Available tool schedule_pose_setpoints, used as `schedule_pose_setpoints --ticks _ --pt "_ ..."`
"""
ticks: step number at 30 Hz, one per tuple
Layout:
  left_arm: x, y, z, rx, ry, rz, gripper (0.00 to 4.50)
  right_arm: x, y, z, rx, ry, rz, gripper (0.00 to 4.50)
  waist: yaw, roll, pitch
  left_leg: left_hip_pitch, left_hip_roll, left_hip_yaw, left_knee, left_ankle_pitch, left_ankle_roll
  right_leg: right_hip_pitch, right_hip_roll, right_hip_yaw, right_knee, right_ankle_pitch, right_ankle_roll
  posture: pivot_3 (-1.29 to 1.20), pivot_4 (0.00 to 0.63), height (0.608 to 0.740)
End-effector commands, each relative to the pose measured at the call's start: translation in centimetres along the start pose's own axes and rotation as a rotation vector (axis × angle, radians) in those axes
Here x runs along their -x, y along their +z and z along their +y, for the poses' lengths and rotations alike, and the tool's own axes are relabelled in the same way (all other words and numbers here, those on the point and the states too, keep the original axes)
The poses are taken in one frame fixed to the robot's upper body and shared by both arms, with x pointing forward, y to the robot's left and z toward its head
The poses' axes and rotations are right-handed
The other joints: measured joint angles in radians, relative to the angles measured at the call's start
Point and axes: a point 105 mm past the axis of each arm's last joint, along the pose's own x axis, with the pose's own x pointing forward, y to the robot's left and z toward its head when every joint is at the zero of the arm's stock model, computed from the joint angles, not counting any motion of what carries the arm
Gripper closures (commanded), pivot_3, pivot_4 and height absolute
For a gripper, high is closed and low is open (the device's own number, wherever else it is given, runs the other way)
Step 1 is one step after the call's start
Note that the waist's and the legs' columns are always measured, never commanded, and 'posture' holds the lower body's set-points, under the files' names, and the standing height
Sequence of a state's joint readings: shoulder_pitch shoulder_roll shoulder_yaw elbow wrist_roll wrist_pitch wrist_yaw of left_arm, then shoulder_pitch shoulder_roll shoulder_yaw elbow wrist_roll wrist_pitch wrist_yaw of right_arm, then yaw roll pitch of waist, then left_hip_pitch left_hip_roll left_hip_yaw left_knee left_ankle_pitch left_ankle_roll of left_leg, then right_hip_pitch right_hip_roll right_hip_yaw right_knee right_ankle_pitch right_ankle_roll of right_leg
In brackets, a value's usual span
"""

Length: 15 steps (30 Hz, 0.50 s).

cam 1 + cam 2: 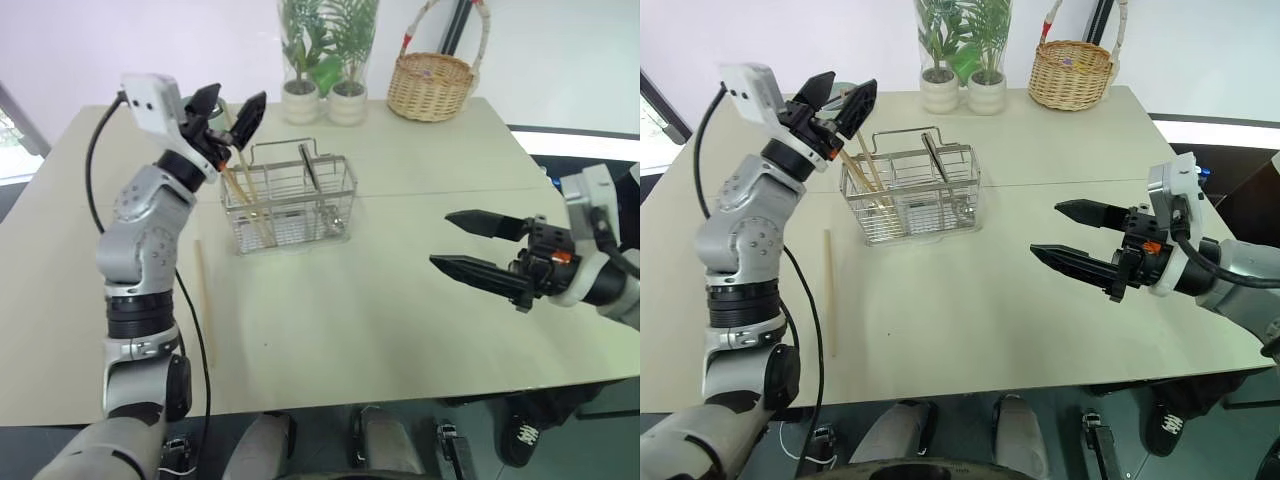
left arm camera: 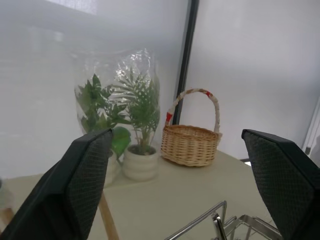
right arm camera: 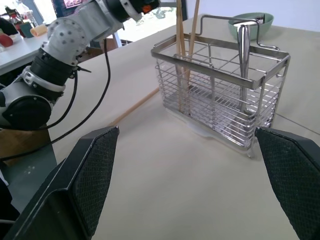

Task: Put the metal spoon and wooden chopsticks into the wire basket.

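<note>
Upper left of the head view: left gripper [image 1: 228,108] raised over the left end of the wire basket [image 1: 290,205], fingers spread wide, nothing between them. Just below it, two wooden chopsticks [image 1: 240,195] stand in the basket's leftmost compartment, long axes steep, tops leaning up and left toward the gripper, lower ends down at the basket floor. Whether the fingers touch the stick tops I cannot tell. Left of centre, lower: a third chopstick [image 1: 201,286] lies flat on the table [image 1: 400,300], long axis running near to far, beside the left arm's black cable and well apart from the basket. Centre, upper: the basket sits on the table with its long side across the frame; the metal spoon [image 3: 243,65] stands nearly upright in a right-hand compartment, handle up. Right of frame, mid-height: right gripper [image 1: 478,258] hovers over bare table, fingers pointing left toward the basket, spread wide and empty, well apart from it.
</note>
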State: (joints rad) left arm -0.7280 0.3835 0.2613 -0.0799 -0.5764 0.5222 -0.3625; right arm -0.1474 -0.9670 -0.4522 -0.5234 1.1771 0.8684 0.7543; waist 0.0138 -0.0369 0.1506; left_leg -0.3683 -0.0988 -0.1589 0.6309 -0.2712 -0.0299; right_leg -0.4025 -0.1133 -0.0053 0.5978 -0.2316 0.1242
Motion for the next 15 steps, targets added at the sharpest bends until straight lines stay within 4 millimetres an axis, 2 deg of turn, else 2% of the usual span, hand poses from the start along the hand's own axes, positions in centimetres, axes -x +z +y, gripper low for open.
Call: schedule_pose_setpoints --ticks 1,3,4,7,10,13,15 --pt "0.0 6.0 0.0 -0.079 0.002 -0.061 0.03 -0.2 0.6 0.0 0.032 0.014 -0.013 0.00 0.000 0.000 0.000 -0.001 0.000 0.000 0.000 0.000 0.000 -0.001 0.001 0.000 0.000 0.000 0.000 0.00 0.150 0.700" --pt "0.3 7.5 0.9 -0.095 0.041 -0.028 0.03 -0.3 0.5 -0.1 0.032 0.020 -0.012 0.00 0.000 0.000 0.000 -0.002 0.001 -0.001 0.000 0.000 0.000 -0.002 0.001 0.000 0.000 0.000 0.000 0.00 0.150 0.700" --pt "0.5 8.3 2.3 -0.098 0.111 0.021 0.03 -0.5 0.3 -0.1 0.032 0.026 -0.009 0.00 0.000 0.000 0.000 -0.002 0.001 -0.001 0.000 0.000 0.000 -0.002 0.001 0.000 0.000 0.000 0.000 0.00 0.150 0.700" --pt "1.4 9.5 4.9 -0.067 0.260 0.100 0.03 -0.8 -0.1 -0.1 0.036 0.040 0.003 0.00 -0.001 0.003 -0.001 -0.001 0.000 0.000 -0.001 0.000 0.000 -0.002 0.001 0.000 0.000 0.000 0.000 0.00 0.150 0.700" --pt "2.7 8.8 6.8 -0.007 0.416 0.227 0.03 -0.9 -0.3 -0.1 0.038 0.054 0.008 0.00 0.002 0.004 -0.001 -0.001 0.000 0.000 -0.001 0.000 0.000 -0.001 0.001 0.000 0.001 0.000 0.000 0.00 0.150 0.700" --pt "5.2 6.3 8.6 -0.007 0.600 0.445 0.03 -1.1 -0.3 -0.2 0.040 0.060 0.008 0.00 0.000 0.004 -0.001 -0.001 0.000 -0.002 0.000 0.000 0.000 -0.001 0.002 0.000 0.001 0.001 0.001 0.00 0.150 0.700" --pt "6.3 5.0 8.8 -0.017 0.643 0.550 0.03 -1.3 -0.4 -0.3 0.040 0.064 0.007 0.00 -0.001 0.004 -0.001 -0.001 0.000 -0.001 0.000 0.000 -0.001 -0.001 0.002 0.000 0.001 0.001 0.002 0.00 0.150 0.700"
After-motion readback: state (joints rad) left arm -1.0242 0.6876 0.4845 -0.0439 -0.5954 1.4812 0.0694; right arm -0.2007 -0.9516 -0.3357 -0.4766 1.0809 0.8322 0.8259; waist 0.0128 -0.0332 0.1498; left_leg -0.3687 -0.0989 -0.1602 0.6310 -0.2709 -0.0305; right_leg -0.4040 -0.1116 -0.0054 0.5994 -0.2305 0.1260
